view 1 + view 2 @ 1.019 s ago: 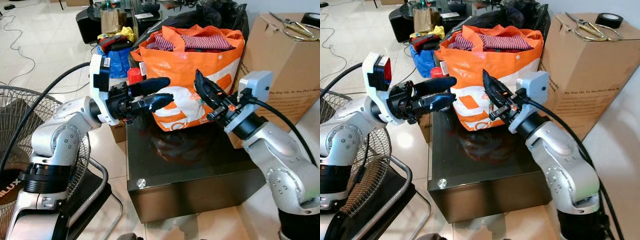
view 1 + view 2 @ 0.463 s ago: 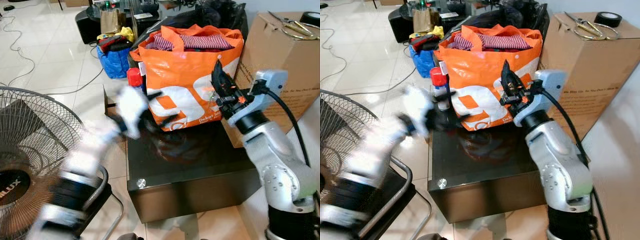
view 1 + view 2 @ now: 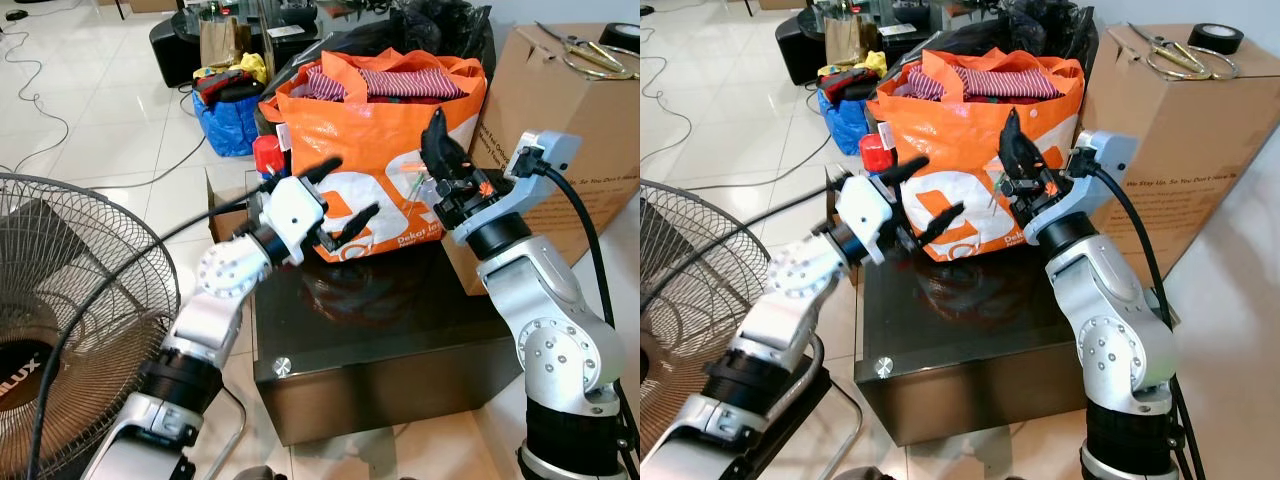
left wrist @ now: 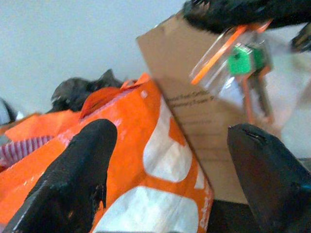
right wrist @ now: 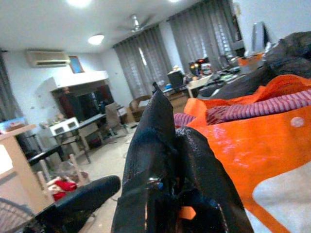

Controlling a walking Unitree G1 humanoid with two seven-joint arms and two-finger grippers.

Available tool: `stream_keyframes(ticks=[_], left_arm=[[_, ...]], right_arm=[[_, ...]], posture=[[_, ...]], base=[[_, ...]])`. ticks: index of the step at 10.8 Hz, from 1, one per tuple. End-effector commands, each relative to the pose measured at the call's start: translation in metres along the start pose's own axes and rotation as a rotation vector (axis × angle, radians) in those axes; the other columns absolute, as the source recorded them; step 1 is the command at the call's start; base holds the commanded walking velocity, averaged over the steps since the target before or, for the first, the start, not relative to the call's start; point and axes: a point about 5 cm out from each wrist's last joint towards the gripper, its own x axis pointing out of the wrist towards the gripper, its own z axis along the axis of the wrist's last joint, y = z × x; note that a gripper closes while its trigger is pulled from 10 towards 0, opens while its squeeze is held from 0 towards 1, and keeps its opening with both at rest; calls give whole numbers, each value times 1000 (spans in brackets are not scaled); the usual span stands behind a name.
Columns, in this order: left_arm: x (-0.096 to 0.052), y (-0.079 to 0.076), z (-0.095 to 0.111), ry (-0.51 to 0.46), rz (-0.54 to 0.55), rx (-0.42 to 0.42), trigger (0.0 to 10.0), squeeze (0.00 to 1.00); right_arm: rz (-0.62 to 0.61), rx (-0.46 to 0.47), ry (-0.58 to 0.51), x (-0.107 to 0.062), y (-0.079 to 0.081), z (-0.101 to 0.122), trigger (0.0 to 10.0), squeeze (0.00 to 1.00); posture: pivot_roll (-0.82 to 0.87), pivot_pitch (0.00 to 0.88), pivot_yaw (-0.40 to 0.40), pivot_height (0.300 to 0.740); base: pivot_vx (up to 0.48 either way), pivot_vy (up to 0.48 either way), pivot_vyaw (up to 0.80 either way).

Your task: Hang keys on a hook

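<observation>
Left wrist view: keys (image 4: pixel 252 80) with a green tag are seen pinched by the right end effector (image 3: pixel 437 150), against the box (image 3: pixel 575 140). From the head, the tag is barely made out. The left end effector (image 3: pixel 345 200) is held spread wide before the bag (image 3: pixel 390 140).

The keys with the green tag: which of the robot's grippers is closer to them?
Right. The right gripper holds the keys pinched in its jaws; the left gripper hangs open beside them, apart.

Two silver jointed arms carry round screw-studded housings, black collars, white wrist camera blocks and thick black cables; the left gripper (image 3: pixel 335 195) and right gripper (image 3: pixel 437 140) have long glossy black fingers.
</observation>
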Motion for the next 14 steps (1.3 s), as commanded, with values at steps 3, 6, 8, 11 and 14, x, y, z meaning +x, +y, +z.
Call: stream_keyframes(ticks=[3, 6, 8, 11, 14], left_arm=[[5, -22, 4, -89, -85, -282, 2314, 0], [12, -22, 0, -94, -58, -326, 0, 0], [21, -26, 1, -100, -94, -359, 0, 0], [29, -32, 1, -106, -145, -376, 0, 0], [32, -26, -1, -92, -136, -349, 0, 0]], right_arm=[[9, 3, -8, 0, -1, 5, 0, 0], [35, 6, -13, 1, 0, 7, 0, 0], [43, 4, -13, 2, 0, 8, 0, 0], [50, 2, -17, 2, 1, 9, 0, 0], [81, 11, -12, 2, 5, 8, 0, 0]], posture=[[-72, 0, 50, 740], [-69, 0, 38, 740], [-73, 0, 36, 740], [-80, 0, 35, 740], [-80, 0, 31, 740]], base=[[0, 0, 0], [0, 0, 0], [0, 0, 0], [0, 0, 0], [0, 0, 0]])
